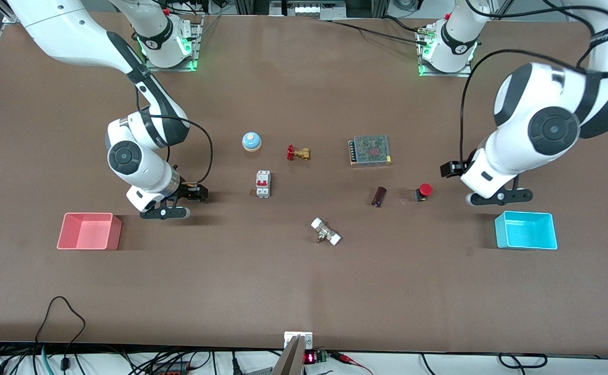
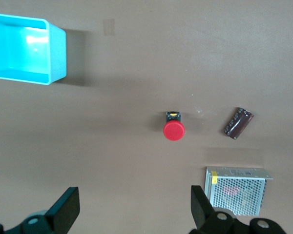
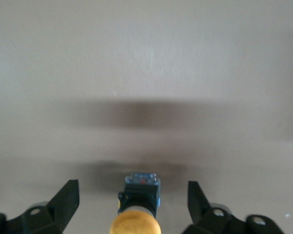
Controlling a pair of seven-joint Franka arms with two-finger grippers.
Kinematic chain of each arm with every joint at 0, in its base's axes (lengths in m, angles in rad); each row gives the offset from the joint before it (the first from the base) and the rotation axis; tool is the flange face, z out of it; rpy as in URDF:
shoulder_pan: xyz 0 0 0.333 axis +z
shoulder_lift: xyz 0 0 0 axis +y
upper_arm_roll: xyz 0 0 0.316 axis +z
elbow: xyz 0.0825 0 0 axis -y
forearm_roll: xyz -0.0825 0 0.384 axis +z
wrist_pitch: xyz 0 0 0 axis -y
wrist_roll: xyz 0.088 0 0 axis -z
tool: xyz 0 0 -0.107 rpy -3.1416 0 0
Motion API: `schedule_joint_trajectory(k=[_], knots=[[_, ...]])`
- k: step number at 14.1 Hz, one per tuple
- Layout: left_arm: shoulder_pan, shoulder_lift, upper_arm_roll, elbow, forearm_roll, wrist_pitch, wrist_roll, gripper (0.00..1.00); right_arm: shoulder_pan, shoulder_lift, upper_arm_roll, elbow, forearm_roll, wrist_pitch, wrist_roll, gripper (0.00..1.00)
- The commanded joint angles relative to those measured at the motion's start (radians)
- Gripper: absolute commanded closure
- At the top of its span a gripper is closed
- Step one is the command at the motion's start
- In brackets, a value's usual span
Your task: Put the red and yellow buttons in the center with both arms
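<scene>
The red button (image 1: 425, 190) sits on the brown tabletop (image 1: 304, 281), toward the left arm's end; it also shows in the left wrist view (image 2: 174, 129). My left gripper (image 1: 499, 198) (image 2: 134, 207) is open and empty, hovering beside the red button and apart from it. The yellow button (image 3: 136, 214) lies between the open fingers of my right gripper (image 1: 164, 212) (image 3: 133, 202), with a gap on each side. In the front view the yellow button is hidden under that gripper.
A pink bin (image 1: 89, 230) stands by the right gripper and a cyan bin (image 1: 526, 230) (image 2: 24, 48) by the left gripper. Mid-table lie a bell (image 1: 251, 140), brass valve (image 1: 298, 153), breaker (image 1: 263, 184), power supply (image 1: 370, 150), dark cylinder (image 1: 379, 196) and white-ended fitting (image 1: 326, 232).
</scene>
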Motion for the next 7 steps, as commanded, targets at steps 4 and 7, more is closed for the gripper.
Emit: schedule_joint_trajectory(k=[4, 7], knots=[[0.012, -0.031, 0.005, 0.061, 0.017, -0.075, 0.051, 0.0, -0.013, -0.168, 0.004, 0.164, 0.205, -0.288, 0.003, 0.0], [0.05, -0.062, 0.005, 0.07, 0.003, -0.101, 0.137, 0.0, -0.012, -0.237, -0.074, 0.258, 0.202, -0.472, -0.012, 0.0]])
